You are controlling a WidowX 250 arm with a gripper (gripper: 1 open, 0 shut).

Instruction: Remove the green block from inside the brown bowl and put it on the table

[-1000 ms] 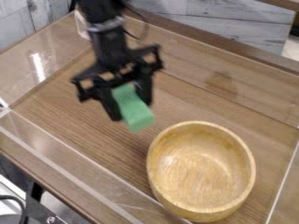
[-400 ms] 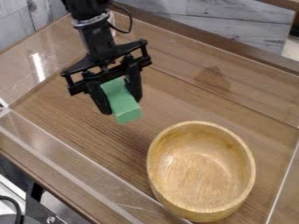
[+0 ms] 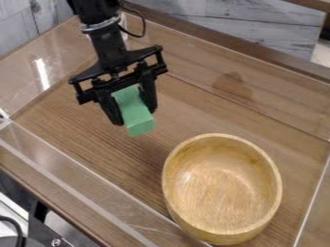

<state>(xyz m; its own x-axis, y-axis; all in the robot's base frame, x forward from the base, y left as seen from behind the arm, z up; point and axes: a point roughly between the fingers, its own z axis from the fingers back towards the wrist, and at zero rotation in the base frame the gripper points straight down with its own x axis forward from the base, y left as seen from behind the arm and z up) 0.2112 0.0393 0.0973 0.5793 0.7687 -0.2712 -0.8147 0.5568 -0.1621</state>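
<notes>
My black gripper (image 3: 125, 99) hangs over the table (image 3: 245, 106), left of centre, pointing steeply down. Its fingers are shut on the green block (image 3: 131, 112), which sticks out below them, tilted, with its lower end close to the wood; whether it touches the surface I cannot tell. The brown bowl (image 3: 222, 187) sits at the lower right, upright, with nothing inside it. The block is up and to the left of the bowl's rim, apart from it.
Clear acrylic walls run along the table's edges, one across the front left (image 3: 77, 183) and one at the back (image 3: 245, 43). A grey wall lies beyond the back edge.
The gripper carried the green block to the left and slightly up in the picture, away from the bowl, over the first half second. Since then it has stayed still.
</notes>
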